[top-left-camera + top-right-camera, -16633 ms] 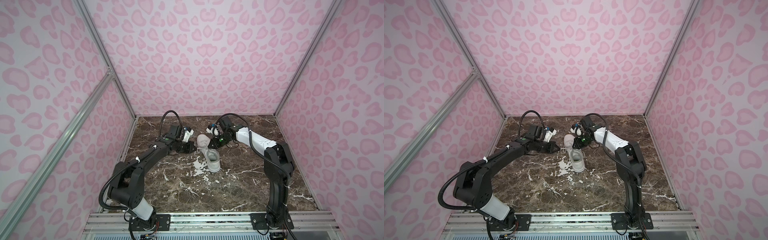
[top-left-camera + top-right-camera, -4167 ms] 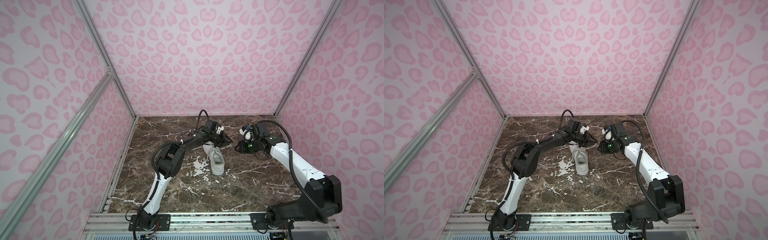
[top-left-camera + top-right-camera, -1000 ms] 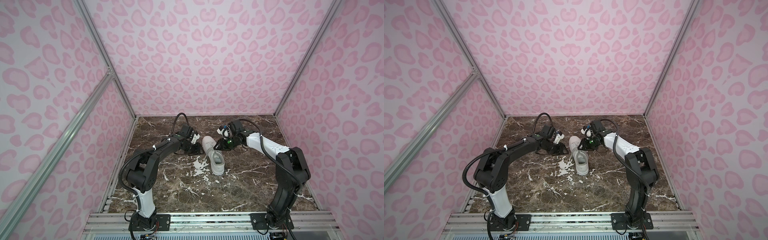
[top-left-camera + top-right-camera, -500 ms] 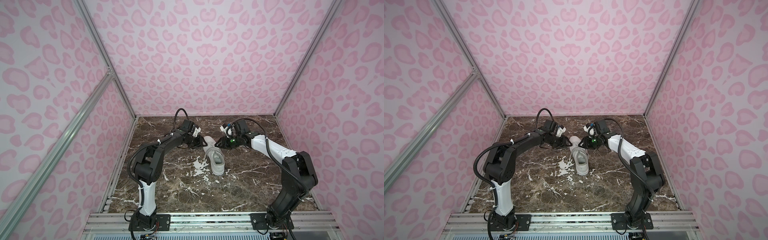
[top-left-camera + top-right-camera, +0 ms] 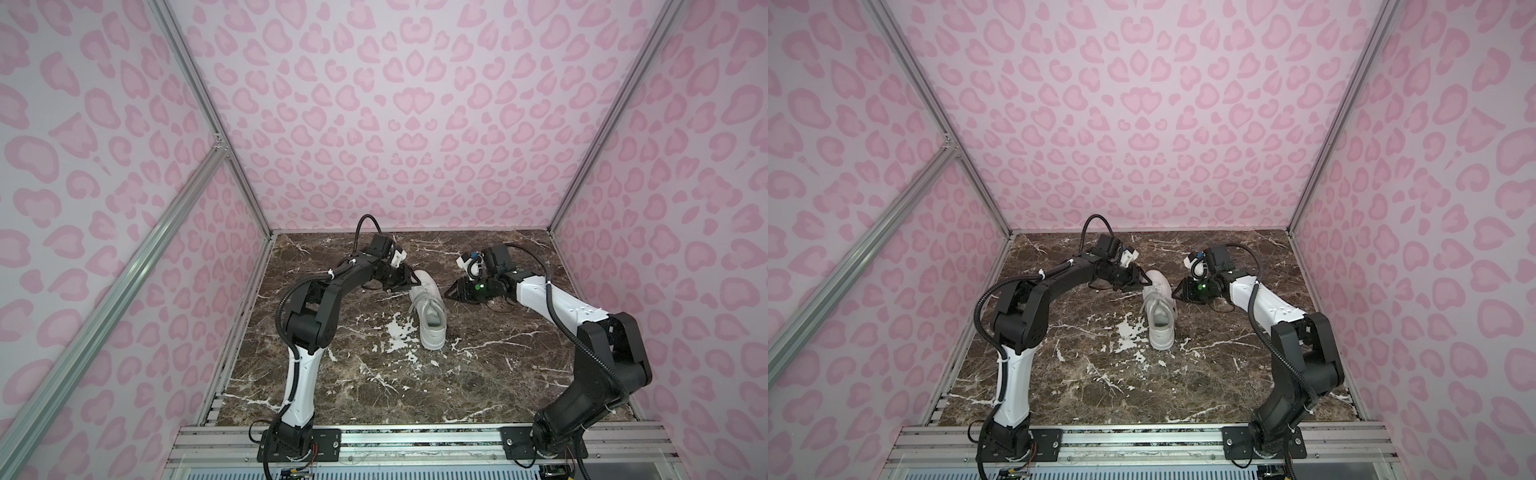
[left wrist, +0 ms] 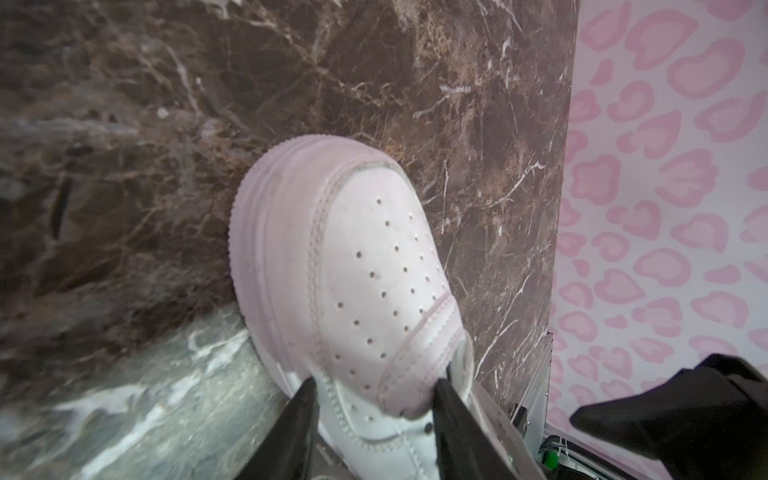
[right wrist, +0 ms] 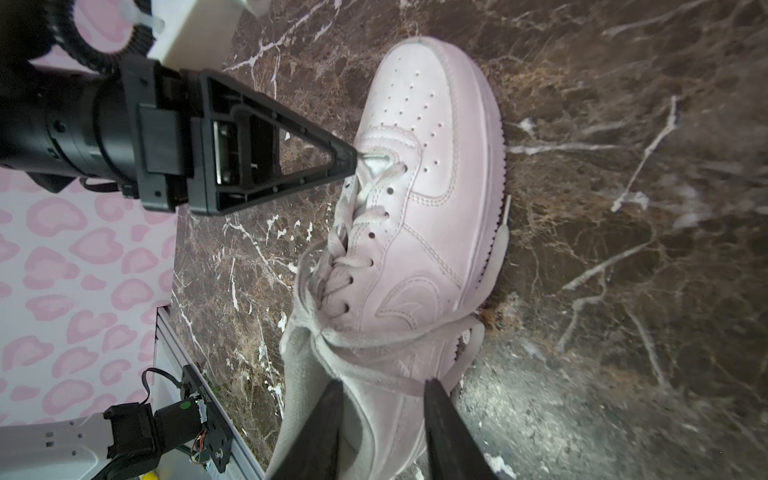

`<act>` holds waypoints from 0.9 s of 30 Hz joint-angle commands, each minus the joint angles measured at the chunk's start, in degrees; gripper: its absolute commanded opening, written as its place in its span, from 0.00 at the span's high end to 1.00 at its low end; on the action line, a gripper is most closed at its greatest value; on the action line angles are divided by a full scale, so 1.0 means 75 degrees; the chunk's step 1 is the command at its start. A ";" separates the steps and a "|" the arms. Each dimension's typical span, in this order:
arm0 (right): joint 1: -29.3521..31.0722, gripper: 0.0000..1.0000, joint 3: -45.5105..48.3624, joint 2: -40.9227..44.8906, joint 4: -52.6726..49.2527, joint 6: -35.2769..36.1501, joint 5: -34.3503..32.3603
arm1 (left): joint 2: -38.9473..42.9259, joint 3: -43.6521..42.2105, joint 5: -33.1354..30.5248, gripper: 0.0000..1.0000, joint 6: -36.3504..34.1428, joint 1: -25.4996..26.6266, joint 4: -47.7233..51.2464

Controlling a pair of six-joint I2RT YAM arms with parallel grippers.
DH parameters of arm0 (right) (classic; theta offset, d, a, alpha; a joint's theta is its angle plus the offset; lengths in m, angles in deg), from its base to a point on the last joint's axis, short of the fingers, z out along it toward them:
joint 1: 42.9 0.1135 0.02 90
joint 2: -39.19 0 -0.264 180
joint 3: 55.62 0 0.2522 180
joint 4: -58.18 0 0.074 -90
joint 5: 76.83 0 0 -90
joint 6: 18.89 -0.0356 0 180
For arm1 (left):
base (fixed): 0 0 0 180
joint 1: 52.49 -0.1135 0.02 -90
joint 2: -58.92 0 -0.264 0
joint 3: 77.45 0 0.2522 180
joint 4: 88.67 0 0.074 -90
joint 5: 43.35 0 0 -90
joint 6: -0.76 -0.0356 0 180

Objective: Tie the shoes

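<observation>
You have the white sneaker (image 5: pixel 430 309) lying on its sole just below the middle of both top views (image 5: pixel 1160 309). Its toe points up and slightly left, and its heel is towards the front rail (image 5: pixel 415 440).

**Top views:** These show only that the left gripper (image 5: pixel 411 282) meets the toe end from the left. The right gripper (image 5: pixel 451 291) sits just beside the shoe's right flank with a sliver of marble table (image 5: pixel 374 386) between them.

**Left wrist camera:** This shows your left gripper (image 6: pixel 376 380) holding the sneaker (image 6: pixel 365 270). The jaws stand about half apart and clamp the front of the upper. One finger is on the outer side panel and the other is in the throat by the tongue. Those fingers hide the lacing behind them.

**Right wrist camera:**
- The laces (image 7: pixel 357 224) are threaded loosely through the eyelets. One strand crosses the collar and drops to the table.
- The lace tip (image 7: pixel 500 237) lies along the sole.
- Your right gripper (image 7: pixel 384 382) is part-open at a moderate gap. It points at the collar and grips nothing.
- The left gripper (image 7: pixel 351 160) appears side-on and covers the lowest eyelets.

**Surroundings:** A white patch in the marble (image 5: pixel 399 332) lies just left of the heel. Pink leopard-print walls (image 5: pixel 395 124) close in three sides.
</observation>
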 commanded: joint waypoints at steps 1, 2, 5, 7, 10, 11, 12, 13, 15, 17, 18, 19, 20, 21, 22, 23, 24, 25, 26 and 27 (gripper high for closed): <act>-0.0036 0.65 0.0162 0.0058 0.0193 -0.0084 -0.0077 | -0.0173 0.0330 0.0140 0.54 0.0108 0.0035 -0.0085; -0.0034 0.65 0.0179 0.0064 0.0200 -0.0103 -0.0089 | -0.0145 0.0348 0.0137 0.54 0.0100 0.0030 -0.0054; -0.0079 0.65 0.0253 0.0086 0.0256 -0.0160 -0.0197 | 0.0174 0.0082 -0.0134 0.54 0.0008 -0.0046 -0.0084; -0.0121 0.65 0.0316 0.0100 0.0281 -0.0185 -0.0205 | 0.0509 -0.0269 -0.0225 0.54 0.0046 -0.0131 -0.0371; -0.0192 0.65 0.0389 0.0176 0.0303 -0.0164 -0.0332 | 0.1068 -0.0601 -0.0496 0.54 -0.0094 -0.0273 -0.0396; -0.0234 0.65 0.0440 0.0252 0.0326 -0.0184 -0.0395 | 0.1315 -0.0716 -0.0633 0.53 -0.0196 -0.0326 -0.0388; -0.0264 0.64 0.0480 0.0322 0.0351 -0.0196 -0.0446 | 0.1569 -0.0887 -0.0750 0.53 -0.0307 -0.0356 -0.0451; -0.0302 0.62 0.0530 0.0436 0.0375 -0.0177 -0.0511 | 0.1910 -0.1134 -0.0963 0.53 -0.0421 -0.0406 -0.0603; -0.0370 0.56 0.0609 0.0668 0.0354 -0.0060 -0.0718 | 0.2647 -0.1768 -0.1304 0.10 -0.0465 -0.0539 -0.1045; -0.0498 0.48 0.0686 0.0932 0.0299 0.0090 -0.0909 | 0.3327 -0.2283 -0.1445 0.02 -0.0386 -0.0820 -0.1353; -0.0572 0.45 0.0711 0.1043 0.0253 0.0144 -0.0969 | 0.3576 -0.2432 -0.1491 0.02 -0.0424 -0.0948 -0.1365; -0.0674 0.41 0.0761 0.1196 0.0236 0.0195 -0.1023 | 0.3876 -0.2530 -0.1569 0.02 -0.0542 -0.1088 -0.1334; -0.0778 0.37 0.0813 0.1346 0.0206 0.0240 -0.1108 | 0.4189 -0.2854 -0.1685 0.02 -0.0687 -0.1199 -0.1289; -0.0875 0.33 0.0871 0.1464 0.0190 0.0277 -0.1167 | 0.4522 -0.3022 -0.1810 0.02 -0.0820 -0.1276 -0.1281; -0.0988 0.29 0.0925 0.1614 0.0156 0.0326 -0.1232 | 0.4877 -0.3239 -0.1948 0.02 -0.0951 -0.1385 -0.1284; -0.1095 0.23 0.0986 0.1738 0.0117 0.0368 -0.1293 | 0.5274 -0.3440 -0.1983 0.02 -0.1115 -0.1503 -0.1323; -0.1172 0.17 0.1036 0.1841 0.0109 0.0416 -0.1314 | 0.5578 -0.3601 -0.2024 0.02 -0.1275 -0.1589 -0.1317; -0.1245 0.03 0.1085 0.1942 0.0069 0.0446 -0.1398 | 0.5894 -0.3774 -0.2248 0.02 -0.1376 -0.1687 -0.1298; -0.1301 0.02 0.1130 0.2027 0.0020 0.0476 -0.1485 | 0.6191 -0.3924 -0.2538 0.02 -0.1336 -0.1757 -0.1316; -0.1347 0.02 0.1187 0.2097 0.0030 0.0494 -0.1514 | 0.6447 -0.4066 -0.2730 0.02 -0.1395 -0.1818 -0.1300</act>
